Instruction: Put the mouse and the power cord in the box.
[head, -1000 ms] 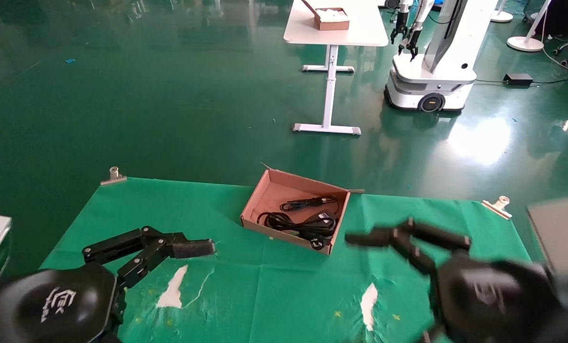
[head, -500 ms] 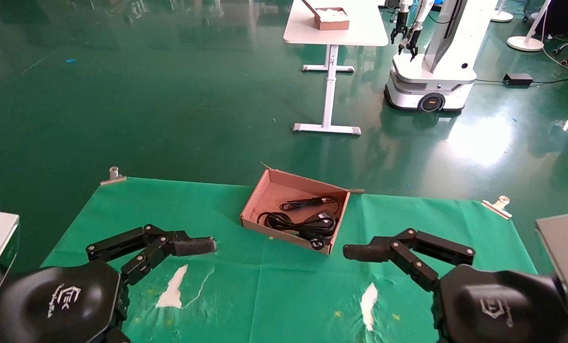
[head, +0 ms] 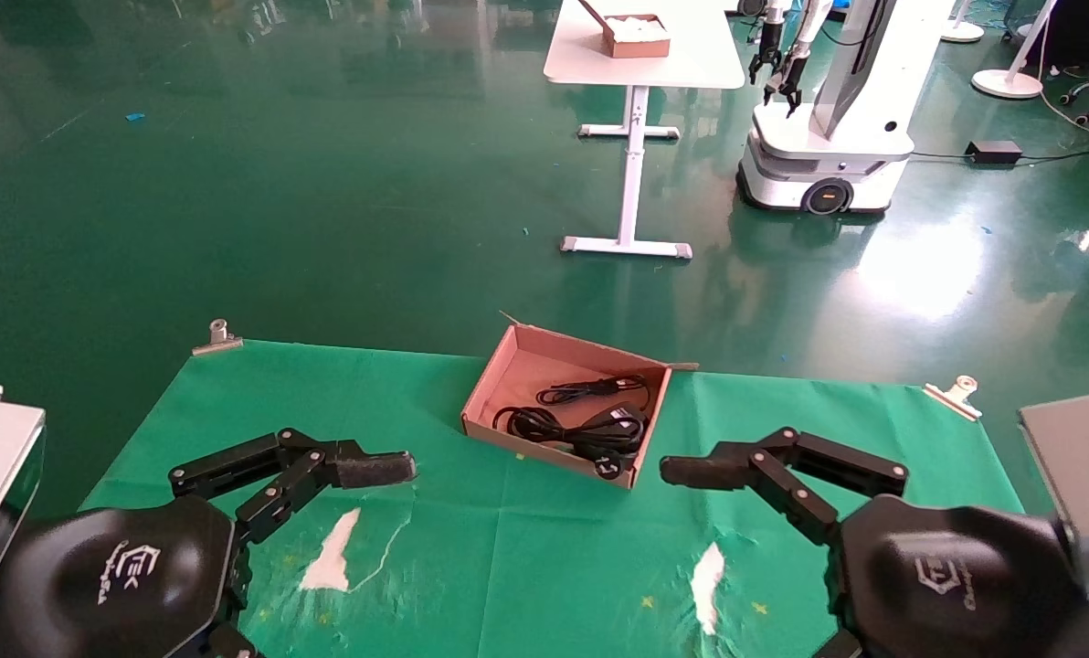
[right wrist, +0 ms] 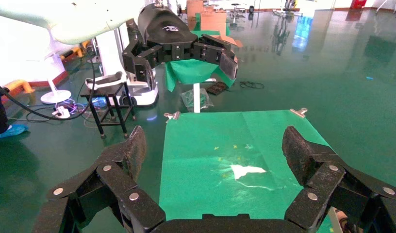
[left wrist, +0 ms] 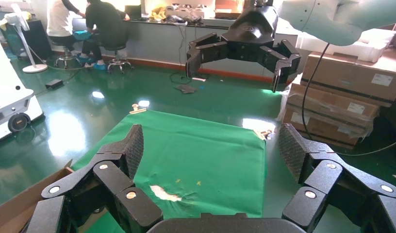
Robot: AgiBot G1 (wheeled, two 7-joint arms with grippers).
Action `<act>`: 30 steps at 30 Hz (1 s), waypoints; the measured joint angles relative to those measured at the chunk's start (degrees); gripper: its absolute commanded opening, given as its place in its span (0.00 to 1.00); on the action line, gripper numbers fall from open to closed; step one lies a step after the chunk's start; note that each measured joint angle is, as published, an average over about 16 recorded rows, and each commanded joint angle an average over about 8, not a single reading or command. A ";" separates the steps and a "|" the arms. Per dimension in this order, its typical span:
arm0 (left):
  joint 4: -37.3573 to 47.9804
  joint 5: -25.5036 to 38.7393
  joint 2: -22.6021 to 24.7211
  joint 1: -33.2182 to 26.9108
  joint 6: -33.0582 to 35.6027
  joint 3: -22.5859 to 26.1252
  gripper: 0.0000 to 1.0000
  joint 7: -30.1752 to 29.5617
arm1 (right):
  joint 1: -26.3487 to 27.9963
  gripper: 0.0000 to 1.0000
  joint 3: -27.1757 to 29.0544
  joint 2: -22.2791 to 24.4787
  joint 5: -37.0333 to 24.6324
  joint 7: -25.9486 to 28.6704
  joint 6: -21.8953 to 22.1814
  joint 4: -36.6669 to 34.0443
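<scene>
The reddish-brown box (head: 508, 375) stands at the middle of the green cloth. Inside it lies the coiled black power cord (head: 567, 431), with a thinner bundled cable (head: 590, 390) toward the far wall. I cannot tell the mouse body apart from the black cables. My left gripper (head: 362, 471) hovers over the cloth to the box's left. It is open with nothing in it (left wrist: 211, 145). My right gripper (head: 691, 471) hovers just right of the box's near corner, also open and with nothing held (right wrist: 214, 145). A box corner (left wrist: 21, 204) shows in the left wrist view.
The green cloth has white tears (head: 330, 553) (head: 707, 576) near the front. Metal clips (head: 217, 336) (head: 956, 393) hold its far corners. Beyond the table edge are green floor, a white table (head: 640, 64) with a small box, and another robot (head: 828, 137).
My right gripper was moving a second ago; it has since shifted slightly and come to rest right of the box. The left gripper has barely shifted. The box contents are unchanged.
</scene>
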 measured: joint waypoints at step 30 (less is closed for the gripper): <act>0.12 0.15 0.11 -0.09 -0.10 0.10 1.00 0.05 | 0.25 1.00 -0.12 -0.15 -0.21 -0.18 0.20 -0.35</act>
